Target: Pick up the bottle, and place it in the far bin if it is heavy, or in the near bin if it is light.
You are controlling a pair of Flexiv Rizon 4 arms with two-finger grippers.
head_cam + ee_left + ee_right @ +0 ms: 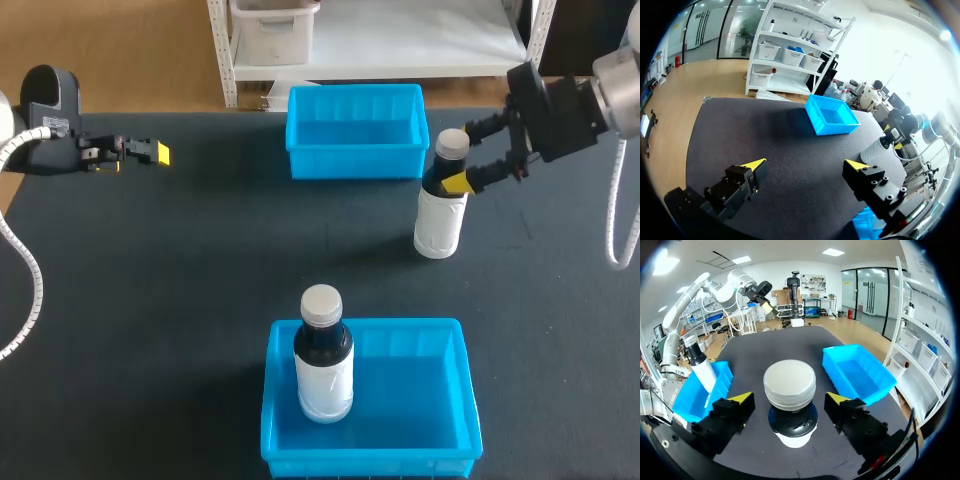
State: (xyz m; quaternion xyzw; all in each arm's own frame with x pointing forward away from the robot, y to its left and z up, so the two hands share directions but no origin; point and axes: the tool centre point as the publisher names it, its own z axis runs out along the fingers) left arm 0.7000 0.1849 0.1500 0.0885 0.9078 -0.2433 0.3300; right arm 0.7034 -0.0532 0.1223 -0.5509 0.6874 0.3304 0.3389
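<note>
A bottle (pixel 441 200) with a white body, dark shoulder and pale cap stands upright on the black table, right of the far blue bin (pixel 355 160). My right gripper (pixel 456 158) is open around its neck, one yellow-tipped finger on each side. In the right wrist view the cap (pixel 789 382) sits between the fingers of the gripper (pixel 788 401), with a gap showing on both sides. A second, similar bottle (pixel 323 355) stands inside the near blue bin (pixel 370 462). My left gripper (pixel 150 152) is open at the table's far left, holding nothing.
The far bin (pixel 860 375) holds nothing. The near bin (pixel 695 395) lies on the bottle's other side in the right wrist view. Bare black tabletop (pixel 180 280) spans the left half and the stretch between the bins.
</note>
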